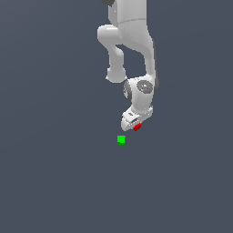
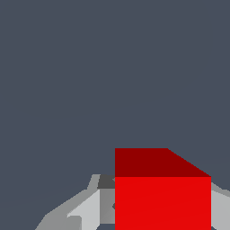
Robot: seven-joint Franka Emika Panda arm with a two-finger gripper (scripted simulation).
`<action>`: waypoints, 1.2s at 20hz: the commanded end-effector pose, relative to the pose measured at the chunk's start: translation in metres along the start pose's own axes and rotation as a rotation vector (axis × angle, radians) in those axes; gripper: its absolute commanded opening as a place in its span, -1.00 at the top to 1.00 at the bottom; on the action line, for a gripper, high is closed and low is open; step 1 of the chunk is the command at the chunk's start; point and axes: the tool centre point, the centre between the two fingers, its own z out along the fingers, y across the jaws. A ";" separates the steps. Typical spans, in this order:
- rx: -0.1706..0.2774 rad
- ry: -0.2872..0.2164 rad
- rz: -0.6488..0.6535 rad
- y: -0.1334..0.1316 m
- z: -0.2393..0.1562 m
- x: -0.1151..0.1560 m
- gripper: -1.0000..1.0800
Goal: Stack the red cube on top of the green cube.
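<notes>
**Red cube held in the jaws, green cube resting apart on the surface**

The surface [image 1: 50, 173] is the largest thing in view: a flat, plain slate-grey plane that fills the exterior view from edge to edge and makes up the whole background of the wrist view as well.

Next in size is the white arm [image 1: 132, 41], which enters from the top of the exterior view and bends down through rounded joints to its wrist. At its lower end sits the gripper [image 1: 134, 124], tilted rather than pointing straight down.

The red cube [image 1: 137, 127] shows as a small red patch at the tip of the gripper in the exterior view. In the wrist view it looms large, one bright face and one darker face turned to the camera, with the light grey fingers [image 2: 87, 209] flanking it on either side. The jaws are closed on this cube.

The green cube [image 1: 121, 140] lies on the surface just below the gripper in the exterior view and slightly toward that view's left. It is near the red cube but not touching it, and it does not appear in the wrist view.
</notes>
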 end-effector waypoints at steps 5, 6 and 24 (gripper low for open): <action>0.000 0.001 0.000 0.000 0.000 0.000 1.00; 0.000 0.001 0.000 0.000 0.000 0.000 1.00; -0.001 0.000 0.000 0.000 -0.059 -0.001 1.00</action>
